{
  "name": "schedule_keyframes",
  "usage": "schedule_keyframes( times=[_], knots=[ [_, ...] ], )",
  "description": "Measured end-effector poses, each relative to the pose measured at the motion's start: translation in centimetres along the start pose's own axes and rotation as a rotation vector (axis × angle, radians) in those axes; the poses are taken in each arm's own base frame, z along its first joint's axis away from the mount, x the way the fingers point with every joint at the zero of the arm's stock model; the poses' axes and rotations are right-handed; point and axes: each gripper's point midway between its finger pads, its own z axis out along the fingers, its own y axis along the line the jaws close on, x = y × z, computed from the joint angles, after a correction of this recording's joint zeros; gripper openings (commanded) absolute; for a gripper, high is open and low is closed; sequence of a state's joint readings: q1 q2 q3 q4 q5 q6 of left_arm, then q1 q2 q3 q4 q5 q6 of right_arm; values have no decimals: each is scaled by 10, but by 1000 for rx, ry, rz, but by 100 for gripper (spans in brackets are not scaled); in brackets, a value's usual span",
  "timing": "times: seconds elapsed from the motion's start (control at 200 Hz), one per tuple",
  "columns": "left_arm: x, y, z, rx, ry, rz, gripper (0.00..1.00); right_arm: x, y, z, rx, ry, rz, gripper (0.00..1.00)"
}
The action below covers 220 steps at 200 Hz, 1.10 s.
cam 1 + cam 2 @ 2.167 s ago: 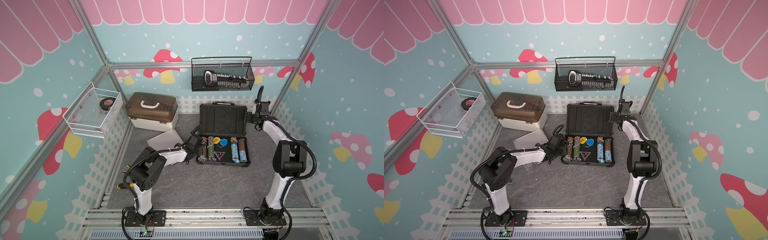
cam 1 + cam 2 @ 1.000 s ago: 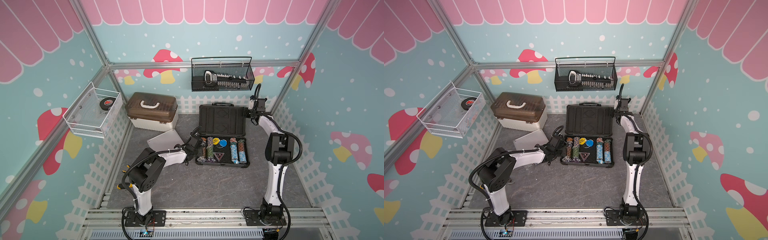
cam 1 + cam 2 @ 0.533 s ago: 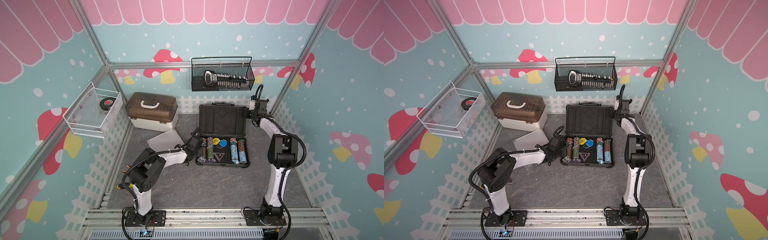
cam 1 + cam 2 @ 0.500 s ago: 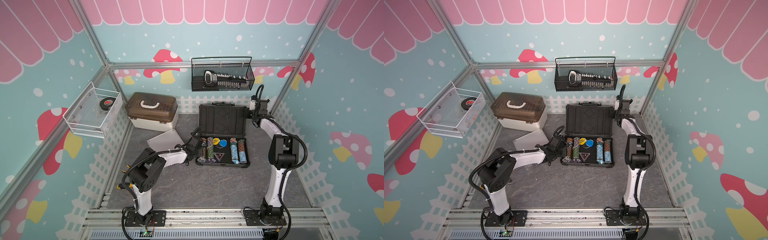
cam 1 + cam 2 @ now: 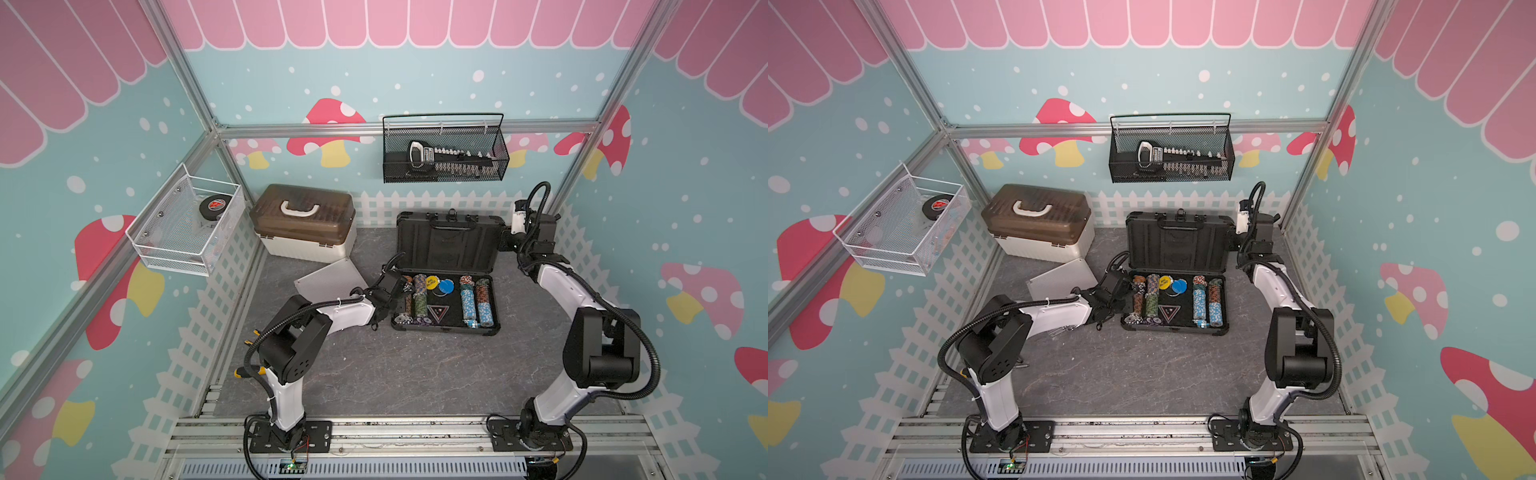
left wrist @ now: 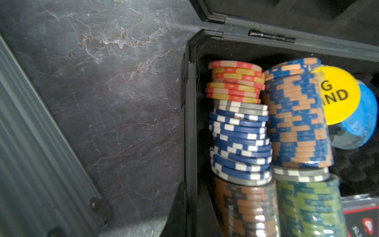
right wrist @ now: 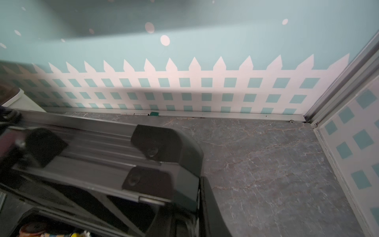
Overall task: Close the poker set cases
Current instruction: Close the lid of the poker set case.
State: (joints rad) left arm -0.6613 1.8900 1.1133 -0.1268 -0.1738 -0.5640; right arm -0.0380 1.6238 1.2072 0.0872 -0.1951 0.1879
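On the grey marbled counter (image 5: 395, 365) the larger dark-grey ribbed case (image 5: 444, 329) lies open, with chip stacks (image 5: 420, 299) in its base. The left end effector (image 5: 387, 291), closed on the rim of the base's left wall, sits beside the flat small silver ribbed case (image 5: 328, 277). Farther back, the right end effector (image 5: 504, 242) meets the right edge of the upright lid (image 5: 449, 249); I cannot tell how far open it is. A white box with brown translucent lid (image 5: 305, 220) stands behind.

Setting: staged robot test cell in a lab. Aluminium-profile frame (image 5: 195, 95) holds printed panels with mushrooms (image 5: 328, 120) and picket fence (image 5: 374, 208); left arm (image 5: 299, 345) and right arm (image 5: 598, 353) bolted to a front rail (image 5: 415, 434) at a grey stone-look worktop (image 5: 415, 374).
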Motion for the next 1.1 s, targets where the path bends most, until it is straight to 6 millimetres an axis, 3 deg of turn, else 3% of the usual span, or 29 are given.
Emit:
schedule_keyframes(
  times=[0.26,0.615,0.75,0.966,1.101],
  knots=[
    [-1,0,0,-3,-1,-1,0,31,16,-60,73,16,-30,0],
    [-1,1,0,-8,-2,2,0,82,15,-116,217,40,-3,0],
    [-1,1,0,-8,-3,5,0,92,14,-127,245,26,12,0],
    [2,1,-4,-13,-14,3,0,103,13,-129,263,39,8,1],
    [8,5,-9,-29,-9,2,0,101,14,-130,259,31,10,13]
  ],
)
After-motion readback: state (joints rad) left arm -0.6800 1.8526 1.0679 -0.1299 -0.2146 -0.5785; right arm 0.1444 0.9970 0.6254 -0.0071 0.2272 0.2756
